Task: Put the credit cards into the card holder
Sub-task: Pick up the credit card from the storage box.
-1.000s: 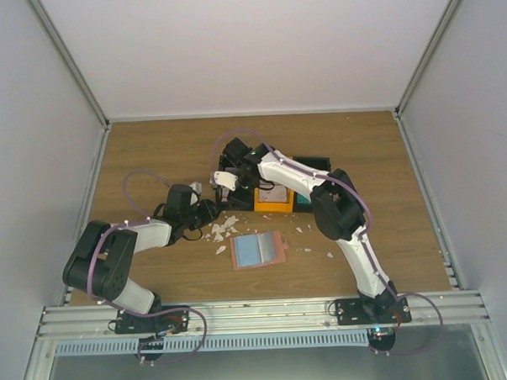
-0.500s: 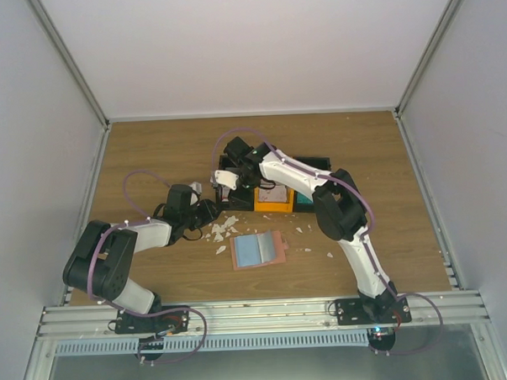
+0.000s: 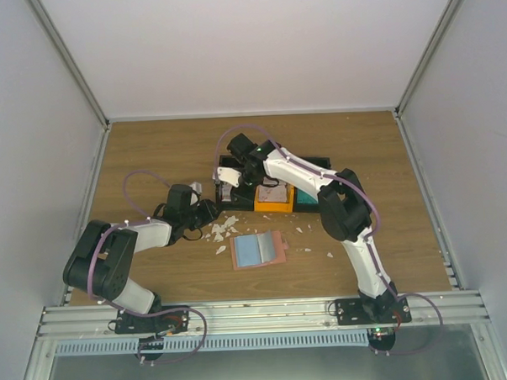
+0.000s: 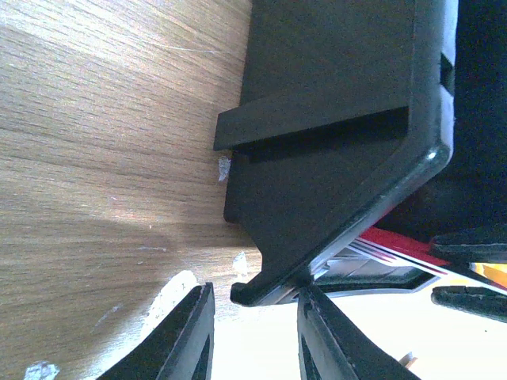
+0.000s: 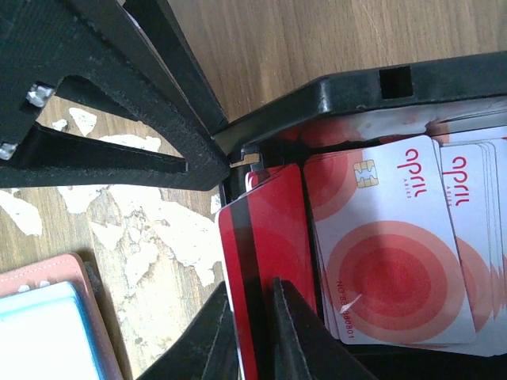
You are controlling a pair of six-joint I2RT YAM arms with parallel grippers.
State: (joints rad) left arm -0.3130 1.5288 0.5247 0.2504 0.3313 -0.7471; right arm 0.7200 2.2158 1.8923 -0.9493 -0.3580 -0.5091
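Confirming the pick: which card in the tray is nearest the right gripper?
The red card with the black stripe, back side up, at the jaws of the right gripper. The other cards lie face up, white with red circles.

Top cam: high, rear, looks down on whole table point(image 3: 151, 152). Wrist cams v. close; both share tray point(image 5: 356, 87) corner.

credit cards point(image 5: 388, 261) stacked, one red tilted | card holder point(image 3: 279, 249) open, flat
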